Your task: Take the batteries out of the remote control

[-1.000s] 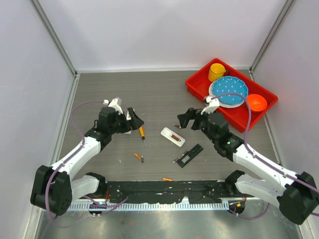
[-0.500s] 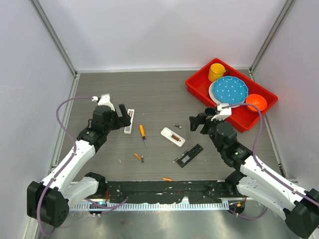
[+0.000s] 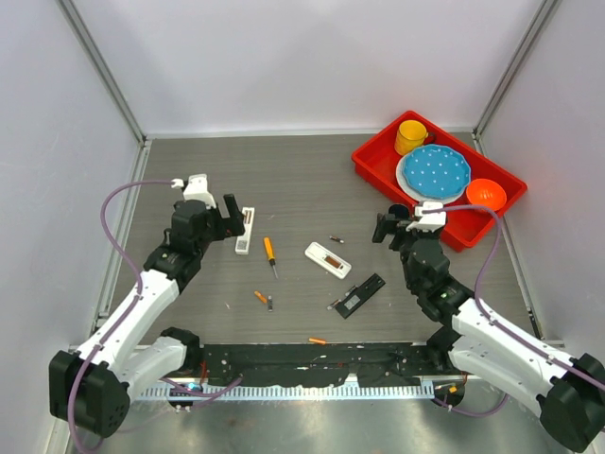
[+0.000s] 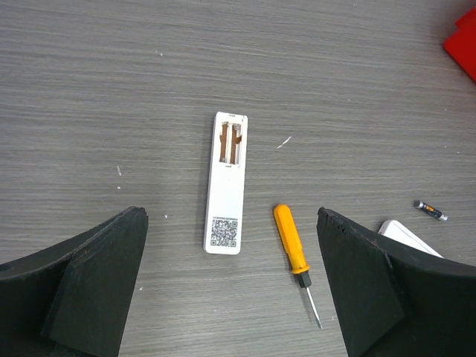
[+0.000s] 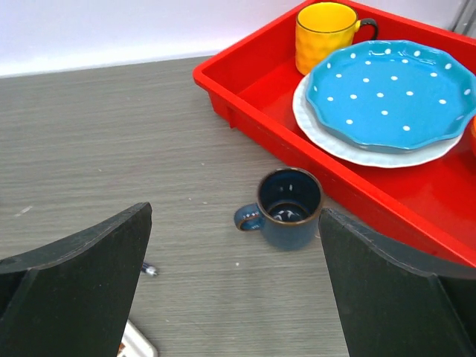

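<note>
The left gripper (image 3: 231,218) is hovering left of the orange-handled screwdriver (image 3: 270,253), its fingers spread wide and grasping nothing. Between it and the screwdriver, a slim white remote (image 4: 227,192) is lying back-up on the table (image 3: 312,180), just beside the screwdriver's handle. Its battery bay is uncovered and showing brown inside; whether a cell is sitting there cannot be told. A second white remote (image 3: 328,259) is lying right of the screwdriver, also opened, with something brown showing in its bay.

An orange battery (image 3: 260,296) and a dark battery (image 3: 270,304) are lying side by side just on the near side of the screwdriver's tip. A second orange battery (image 3: 318,340) is resting well apart from the screwdriver, toward the arm bases. A small dark-and-metal battery (image 4: 431,211) is lying to the screwdriver's right, beyond the second remote. A flat black part (image 3: 360,294) is lying to the right and nearer the bases.

The right gripper (image 3: 386,230) is hanging well to the right of the screwdriver, fingers released and empty, with a dark blue mug (image 5: 286,208) standing upright ahead of it. Farther right, a red tray (image 3: 376,159) is holding a yellow mug (image 3: 411,135), a blue dotted plate (image 3: 433,170) and an orange bowl (image 3: 486,194).
</note>
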`<state>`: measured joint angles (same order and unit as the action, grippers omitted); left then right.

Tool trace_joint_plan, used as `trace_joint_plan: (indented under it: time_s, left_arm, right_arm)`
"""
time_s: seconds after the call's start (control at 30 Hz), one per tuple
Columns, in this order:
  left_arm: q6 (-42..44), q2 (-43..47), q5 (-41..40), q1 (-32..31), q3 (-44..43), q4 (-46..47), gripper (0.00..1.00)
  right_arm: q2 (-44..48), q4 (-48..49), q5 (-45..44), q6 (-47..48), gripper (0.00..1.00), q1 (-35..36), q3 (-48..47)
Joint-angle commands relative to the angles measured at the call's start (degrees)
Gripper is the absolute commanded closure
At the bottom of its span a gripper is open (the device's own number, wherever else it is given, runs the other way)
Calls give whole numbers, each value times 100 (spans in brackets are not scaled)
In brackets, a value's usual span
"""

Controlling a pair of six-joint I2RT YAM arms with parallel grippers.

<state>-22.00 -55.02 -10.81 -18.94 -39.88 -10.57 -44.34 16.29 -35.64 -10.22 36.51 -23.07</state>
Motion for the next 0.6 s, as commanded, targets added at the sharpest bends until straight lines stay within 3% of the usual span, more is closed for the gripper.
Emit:
trace_joint_plan:
  time_s: [0.0, 0.1, 0.57]
  left_arm:
    - [292, 132, -97, 39, 173, 678, 0]
    - [363, 316, -141, 31, 357, 977, 0]
    - [266, 632, 201, 31, 569, 1285, 0]
  right_arm:
    - [180, 1260, -277, 940, 0, -13, 538]
    - [267, 1631, -530, 1249, 0, -21, 698]
    - [926, 1526, -1051, 2041, 0, -74, 1050]
